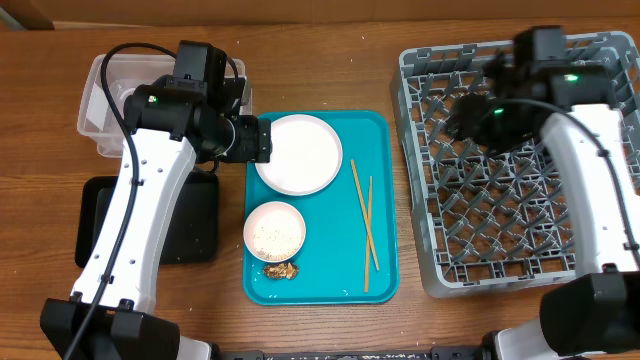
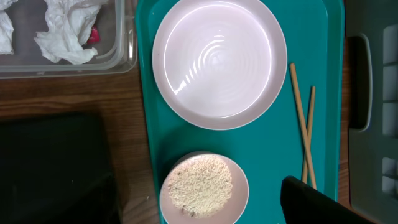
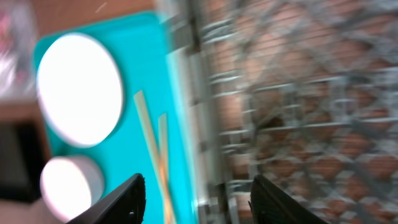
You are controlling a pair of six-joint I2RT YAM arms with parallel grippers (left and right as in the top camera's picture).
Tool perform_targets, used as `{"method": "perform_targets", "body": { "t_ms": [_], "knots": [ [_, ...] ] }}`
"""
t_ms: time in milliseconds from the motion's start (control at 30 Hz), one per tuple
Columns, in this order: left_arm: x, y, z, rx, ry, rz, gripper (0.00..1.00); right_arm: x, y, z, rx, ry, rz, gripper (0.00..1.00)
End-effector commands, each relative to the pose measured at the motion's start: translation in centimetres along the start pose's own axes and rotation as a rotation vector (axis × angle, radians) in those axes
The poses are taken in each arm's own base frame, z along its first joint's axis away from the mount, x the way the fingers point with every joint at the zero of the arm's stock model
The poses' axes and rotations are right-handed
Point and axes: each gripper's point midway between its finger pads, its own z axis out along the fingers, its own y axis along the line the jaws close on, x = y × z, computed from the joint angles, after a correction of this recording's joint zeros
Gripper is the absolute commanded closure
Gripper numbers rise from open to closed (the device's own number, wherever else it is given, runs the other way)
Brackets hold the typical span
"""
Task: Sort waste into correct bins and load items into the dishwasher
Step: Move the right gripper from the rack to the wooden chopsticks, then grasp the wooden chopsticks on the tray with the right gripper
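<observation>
Wooden desk (image 1: 320,60) carries a teal tray (image 1: 380,140) in the middle, with a grey dish rack (image 1: 500,200) of upright pegs to its right. A clear tub (image 1: 92,110) sits at the far left corner, and a shallow black tray (image 1: 195,225) lies nearer the front on the same side.

On the teal tray, a round white plate (image 2: 219,62) lies at the far left. A small white bowl (image 2: 242,183) sits just in front of it, filled with loose rice grains (image 2: 202,183). A small brown food lump (image 1: 281,270) rests on the tray just in front of the bowl. Two thin wooden chopsticks (image 2: 302,124) lie lengthwise to the right of the plate and cross near their front ends.

Inside the clear tub lies crumpled white tissue (image 2: 65,37), with a bit of red wrapper (image 2: 93,35) showing beside it.

The left arm (image 1: 150,180) reaches over the black tray, with its wrist at the plate's left edge. Two dark fingers show in its wrist view, so I can tell the left jaws stand wide open.

The right arm (image 1: 585,150) hangs over the far left part of the dish rack. In its blurred wrist view, the right jaws are spread wide with nothing between them
</observation>
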Motion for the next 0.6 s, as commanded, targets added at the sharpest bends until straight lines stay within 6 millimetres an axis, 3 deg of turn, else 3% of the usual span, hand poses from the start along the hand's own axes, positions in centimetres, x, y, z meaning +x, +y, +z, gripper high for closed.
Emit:
{"method": "perform_targets", "body": {
  "t_ms": [0,200,400,567],
  "knots": [
    [-0.3,0.0,0.0,-0.005,-0.003,-0.005,0.14,2.7,4.7,1.7,-0.081,0.082,-0.13,0.41],
    [0.0,0.4,0.0,-0.022,0.007,-0.008,0.15,6.4,7.3,4.9,-0.017,0.159,-0.242,0.4],
    [0.3,1.2,-0.1,-0.057,0.021,-0.035,0.15,10.1,8.2,8.2,-0.001,0.237,-0.296,0.4],
    [0.2,2.6,-0.3,-0.096,0.011,-0.14,0.11,12.9,7.6,11.3,0.069,0.277,-0.343,0.4]
  ]
}}
